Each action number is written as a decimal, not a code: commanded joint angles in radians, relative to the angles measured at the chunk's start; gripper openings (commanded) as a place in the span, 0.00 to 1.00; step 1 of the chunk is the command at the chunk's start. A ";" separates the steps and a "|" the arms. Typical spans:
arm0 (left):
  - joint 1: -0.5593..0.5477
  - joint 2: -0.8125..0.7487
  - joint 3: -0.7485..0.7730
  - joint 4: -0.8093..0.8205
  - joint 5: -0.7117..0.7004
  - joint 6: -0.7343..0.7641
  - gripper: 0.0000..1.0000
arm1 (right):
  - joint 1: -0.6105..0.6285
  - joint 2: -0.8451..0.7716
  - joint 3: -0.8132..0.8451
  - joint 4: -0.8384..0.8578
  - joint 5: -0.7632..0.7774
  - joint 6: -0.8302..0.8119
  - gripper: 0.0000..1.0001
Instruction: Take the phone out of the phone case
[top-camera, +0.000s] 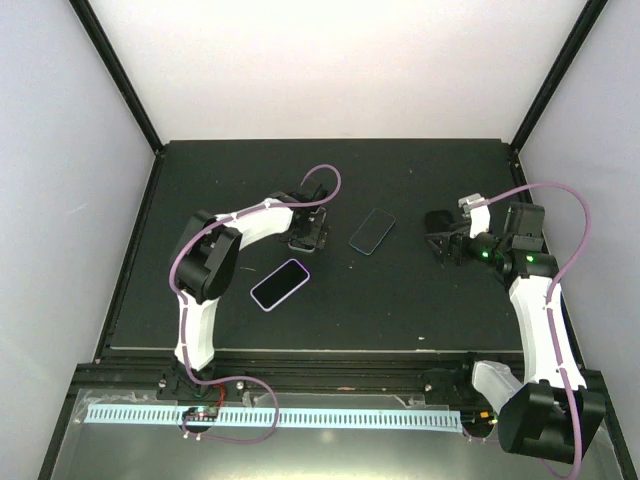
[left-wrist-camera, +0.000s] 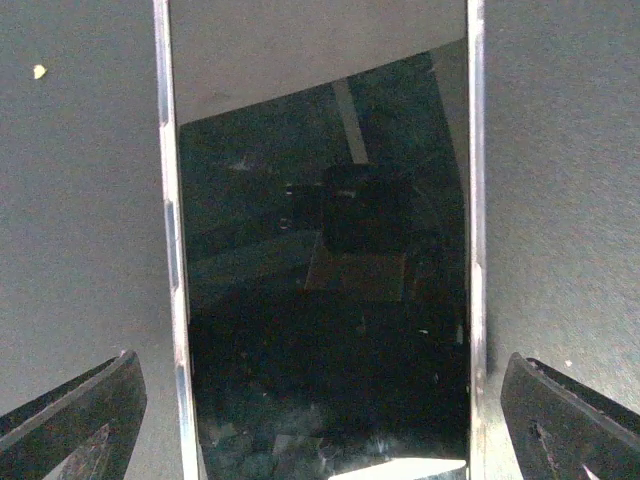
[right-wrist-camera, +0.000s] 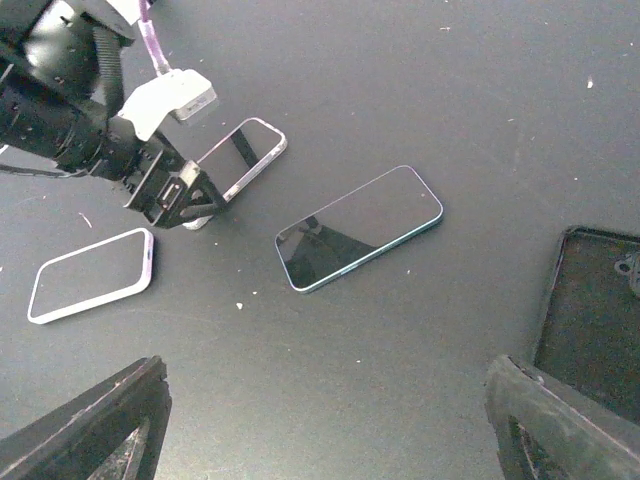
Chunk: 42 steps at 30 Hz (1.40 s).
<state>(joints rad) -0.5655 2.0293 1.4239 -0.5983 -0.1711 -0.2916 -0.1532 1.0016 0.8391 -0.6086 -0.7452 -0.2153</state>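
A silver-edged phone (left-wrist-camera: 320, 250) lies flat on the black table, screen up, also in the right wrist view (right-wrist-camera: 245, 158). My left gripper (left-wrist-camera: 318, 385) is open, one finger on each side of the phone, low over its near end; it also shows in the top view (top-camera: 308, 238). A lilac-rimmed case (top-camera: 279, 284) lies to its near left, also in the right wrist view (right-wrist-camera: 92, 275); I cannot tell if a phone is in it. My right gripper (right-wrist-camera: 325, 400) is open and empty above bare table, also in the top view (top-camera: 440, 245).
A teal-edged phone (top-camera: 372, 231) lies screen up mid-table between the two grippers, also in the right wrist view (right-wrist-camera: 360, 227). A flat black case-like thing (right-wrist-camera: 590, 320) lies at the right edge of the right wrist view. Black frame posts stand at the table's corners.
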 joint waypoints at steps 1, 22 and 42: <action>0.013 0.061 0.111 -0.095 -0.019 0.023 0.99 | -0.007 -0.002 0.018 0.005 -0.038 -0.024 0.87; 0.084 0.304 0.393 -0.278 0.178 0.075 0.93 | -0.007 0.028 0.026 -0.012 -0.086 -0.019 0.87; 0.070 0.222 0.277 -0.337 0.138 0.038 0.99 | -0.006 0.024 0.022 -0.014 -0.072 -0.028 0.87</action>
<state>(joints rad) -0.4923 2.2028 1.6814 -0.8425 -0.0345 -0.2443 -0.1532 1.0267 0.8391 -0.6285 -0.8040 -0.2306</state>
